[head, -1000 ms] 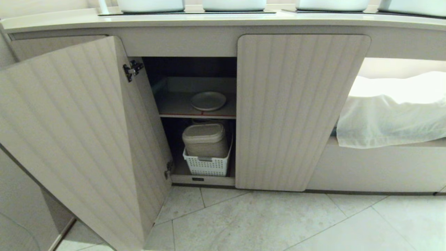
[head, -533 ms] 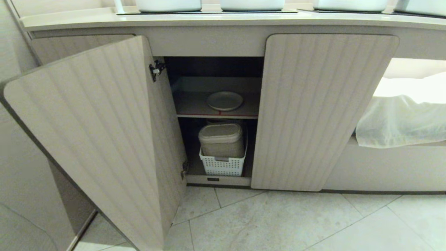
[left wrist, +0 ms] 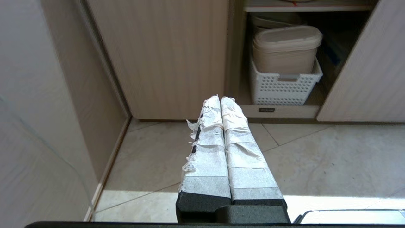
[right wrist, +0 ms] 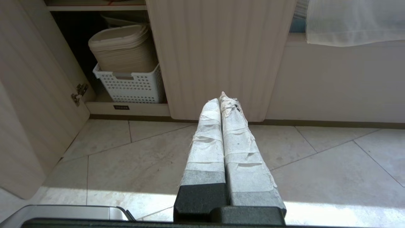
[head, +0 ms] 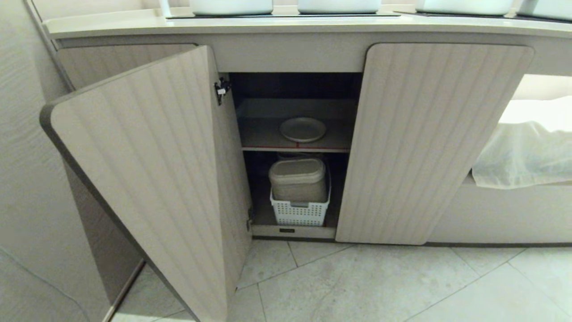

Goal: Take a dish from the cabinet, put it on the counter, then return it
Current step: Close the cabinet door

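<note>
The dish [head: 303,129], a round cream plate, lies alone on the red-edged shelf [head: 295,148] inside the cabinet [head: 429,143]. One cabinet door [head: 152,179] stands swung open toward me on the left of the opening. The cream counter [head: 286,24] runs across the top. Neither arm shows in the head view. My left gripper [left wrist: 220,98] hangs shut and empty above the floor tiles before the open door. My right gripper [right wrist: 221,98] is shut and empty too, facing the closed middle door [right wrist: 218,57].
Below the shelf a white perforated basket [head: 299,212] holds a beige lidded tub [head: 298,179]. White pots [head: 339,5] stand on the counter's black panels. A white cloth [head: 523,156] hangs over a ledge at right. A wall [head: 27,179] closes the left side.
The whole scene has slid to the right in the head view, so the camera has shifted left. The dish, door and basket kept their places in the cabinet.
</note>
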Robot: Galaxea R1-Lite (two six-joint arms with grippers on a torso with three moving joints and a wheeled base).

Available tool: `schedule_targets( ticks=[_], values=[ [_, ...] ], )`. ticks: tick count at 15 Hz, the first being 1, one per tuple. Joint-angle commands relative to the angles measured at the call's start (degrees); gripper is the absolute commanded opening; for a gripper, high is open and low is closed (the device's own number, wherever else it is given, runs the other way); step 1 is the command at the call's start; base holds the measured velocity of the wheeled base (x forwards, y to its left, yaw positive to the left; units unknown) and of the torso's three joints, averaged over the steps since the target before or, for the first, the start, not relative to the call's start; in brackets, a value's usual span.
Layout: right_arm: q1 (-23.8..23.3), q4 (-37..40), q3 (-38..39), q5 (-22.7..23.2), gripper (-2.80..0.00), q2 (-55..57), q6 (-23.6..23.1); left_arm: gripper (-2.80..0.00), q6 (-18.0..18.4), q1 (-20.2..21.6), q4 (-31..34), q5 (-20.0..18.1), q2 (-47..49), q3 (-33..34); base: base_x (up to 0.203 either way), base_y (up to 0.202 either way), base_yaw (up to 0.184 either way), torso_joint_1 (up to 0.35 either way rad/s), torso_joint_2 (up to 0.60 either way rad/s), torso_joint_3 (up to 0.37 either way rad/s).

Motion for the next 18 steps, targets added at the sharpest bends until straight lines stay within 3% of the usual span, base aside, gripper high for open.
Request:
schedule_targets(
  ticks=[1,18],
  values=[
    [0.0,0.0,0.0,0.0,-2.80,0.0,0.0,-2.80,0.0,0.0,0.0,-0.1,0.1,0.0,0.000,0.000,0.000,0.000,0.00,0.000],
    [0.0,0.0,0.0,0.0,-2.80,0.0,0.0,-2.80,-0.1,0.0,0.0,0.0,0.1,0.0,0.000,0.000,0.000,0.000,0.00,0.000]
  ],
)
